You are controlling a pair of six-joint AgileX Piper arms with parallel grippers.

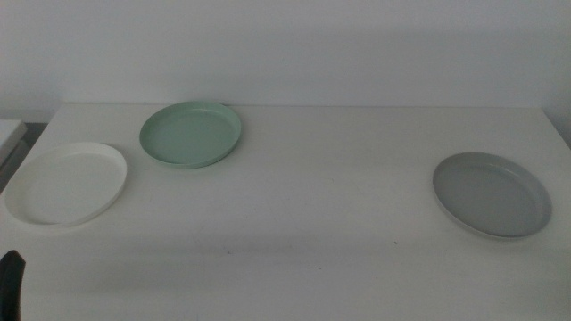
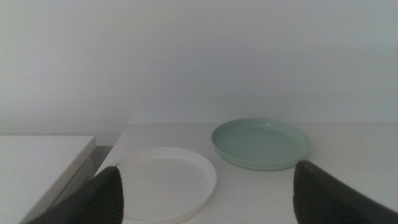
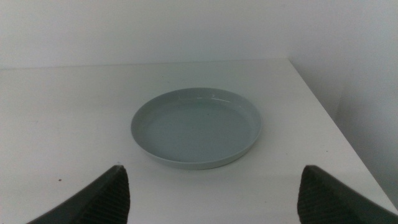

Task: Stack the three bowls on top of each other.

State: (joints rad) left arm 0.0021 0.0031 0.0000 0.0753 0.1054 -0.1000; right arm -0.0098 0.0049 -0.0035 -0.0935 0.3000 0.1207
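Observation:
Three bowls lie apart on the white table [image 1: 312, 205]. The white bowl [image 1: 67, 184] is at the left edge, the mint green bowl [image 1: 190, 134] is behind it to the right, and the grey bowl [image 1: 491, 193] is at the right. My left gripper [image 2: 208, 193] is open and empty, in front of the white bowl [image 2: 161, 183], with the green bowl [image 2: 261, 144] beyond; a dark bit of it shows at the middle view's bottom left corner [image 1: 11, 283]. My right gripper [image 3: 214, 193] is open and empty, in front of the grey bowl [image 3: 196, 127].
A second white surface [image 2: 37, 158] stands beside the table's left edge, with a dark gap between. The table's right edge [image 3: 336, 124] runs close to the grey bowl. A pale wall stands behind the table.

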